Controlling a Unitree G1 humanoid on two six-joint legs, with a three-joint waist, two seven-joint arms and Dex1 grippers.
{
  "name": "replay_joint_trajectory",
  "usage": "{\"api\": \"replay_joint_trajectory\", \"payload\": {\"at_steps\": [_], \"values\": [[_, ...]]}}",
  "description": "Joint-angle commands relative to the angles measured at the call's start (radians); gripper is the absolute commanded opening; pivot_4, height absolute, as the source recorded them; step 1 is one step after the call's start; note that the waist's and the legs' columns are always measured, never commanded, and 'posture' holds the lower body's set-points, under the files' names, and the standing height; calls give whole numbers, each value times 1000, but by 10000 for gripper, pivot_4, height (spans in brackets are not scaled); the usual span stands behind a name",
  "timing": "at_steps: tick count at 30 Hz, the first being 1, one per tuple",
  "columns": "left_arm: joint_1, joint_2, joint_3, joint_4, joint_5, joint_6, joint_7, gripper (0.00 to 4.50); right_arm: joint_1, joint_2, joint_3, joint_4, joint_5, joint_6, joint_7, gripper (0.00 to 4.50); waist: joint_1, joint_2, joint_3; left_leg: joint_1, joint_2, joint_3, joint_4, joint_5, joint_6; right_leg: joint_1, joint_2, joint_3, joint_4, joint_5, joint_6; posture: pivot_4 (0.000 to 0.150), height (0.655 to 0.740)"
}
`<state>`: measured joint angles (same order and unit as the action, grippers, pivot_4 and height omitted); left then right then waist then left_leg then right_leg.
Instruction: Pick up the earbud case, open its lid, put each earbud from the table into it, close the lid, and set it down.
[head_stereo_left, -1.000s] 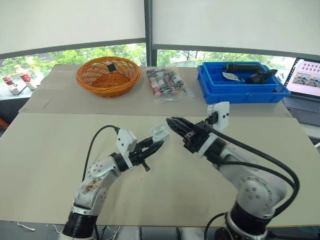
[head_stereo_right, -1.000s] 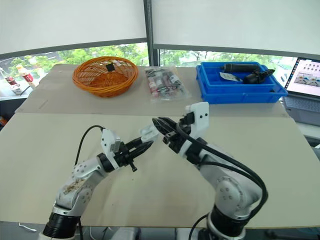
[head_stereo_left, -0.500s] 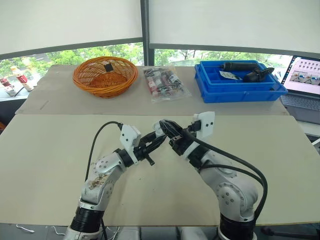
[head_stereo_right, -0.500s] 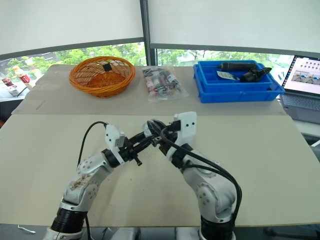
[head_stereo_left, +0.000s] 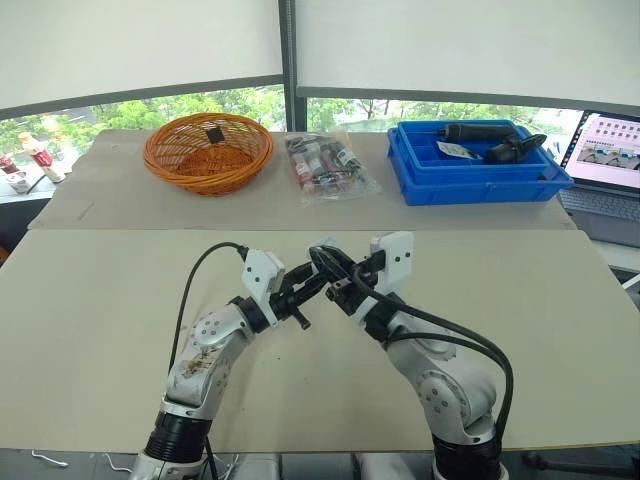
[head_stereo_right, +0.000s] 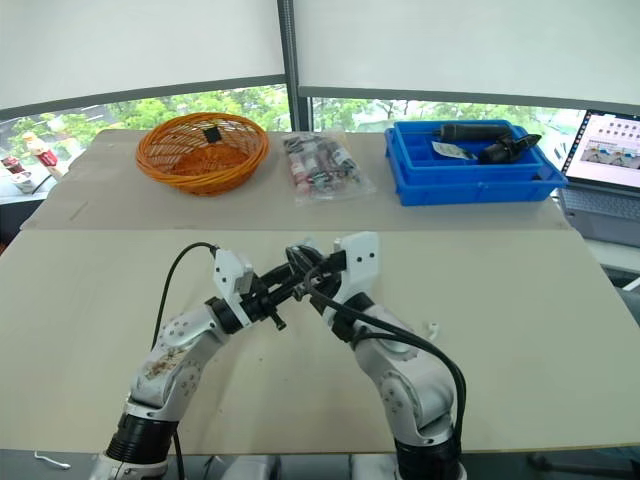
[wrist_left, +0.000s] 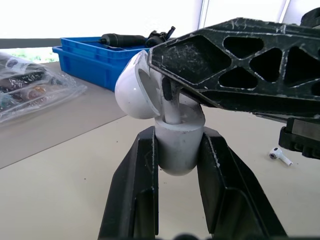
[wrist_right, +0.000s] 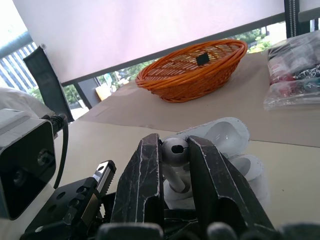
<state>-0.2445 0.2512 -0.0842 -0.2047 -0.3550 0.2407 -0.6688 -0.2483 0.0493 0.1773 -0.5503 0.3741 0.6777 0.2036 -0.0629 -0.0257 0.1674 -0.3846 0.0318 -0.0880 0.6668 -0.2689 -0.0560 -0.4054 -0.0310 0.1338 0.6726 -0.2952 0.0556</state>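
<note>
- Your left jaws clamp the open earbud case (wrist_left: 177, 147) above the desk (head_stereo_left: 100, 300).
- Your right jaws pinch an earbud (wrist_right: 175, 150) at its socket: seat it, then release.
- The second earbud (wrist_left: 277, 156) lies on the desk.

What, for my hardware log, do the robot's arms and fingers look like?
Silver-grey metal arms, with looping black cables and a white camera box on each wrist. The left arm shows brownish scuffs. The fingers are black, scratched, with triangular cut-outs.
</note>
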Motion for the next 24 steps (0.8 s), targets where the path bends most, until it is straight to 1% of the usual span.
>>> {"api": "replay_joint_trajectory", "payload": {"at_steps": [1,10,11,12,17,20,24], "values": [[-33,0,11,-30,-10,-29,-2,5712,16,-9,23,-3,-7,-27,-1,3608,0,0,0,0,0,0,0,0,0,0,0,0,0,0,0,1500,7329],[-32,9,16,-37,-8,-31,1,5712,29,-33,56,-1,-24,-57,1,3608,-1,0,0,0,0,-1,0,0,0,0,0,-1,0,0,0,1500,7329],[-31,11,14,-39,-6,-33,0,5712,32,-30,56,-3,-25,-64,-3,14247,-1,0,0,0,0,-1,0,0,0,0,0,-2,0,0,0,1500,7329],[-31,12,14,-40,-5,-33,0,5712,32,-29,57,-5,-29,-70,-8,18199,-2,0,0,0,0,-1,0,0,0,0,0,-2,0,0,0,1500,7329],[-20,22,10,-41,-1,-35,-1,5712,30,-48,38,-65,-3,-68,-3,34095,-1,0,0,0,-1,-2,0,0,0,0,-3,-7,0,0,0,1500,7329],[-13,33,19,-36,-3,-35,-5,5712,46,-89,2,-144,43,-25,8,34391,1,0,0,0,-3,-3,0,0,0,0,-6,-11,0,0,0,1500,7329],[-11,56,48,-23,-17,-30,-10,5712,71,-192,-103,-278,174,80,37,34391,2,0,0,-1,-3,-3,0,0,0,0,-7,-12,0,0,0,1500,7329]]}}
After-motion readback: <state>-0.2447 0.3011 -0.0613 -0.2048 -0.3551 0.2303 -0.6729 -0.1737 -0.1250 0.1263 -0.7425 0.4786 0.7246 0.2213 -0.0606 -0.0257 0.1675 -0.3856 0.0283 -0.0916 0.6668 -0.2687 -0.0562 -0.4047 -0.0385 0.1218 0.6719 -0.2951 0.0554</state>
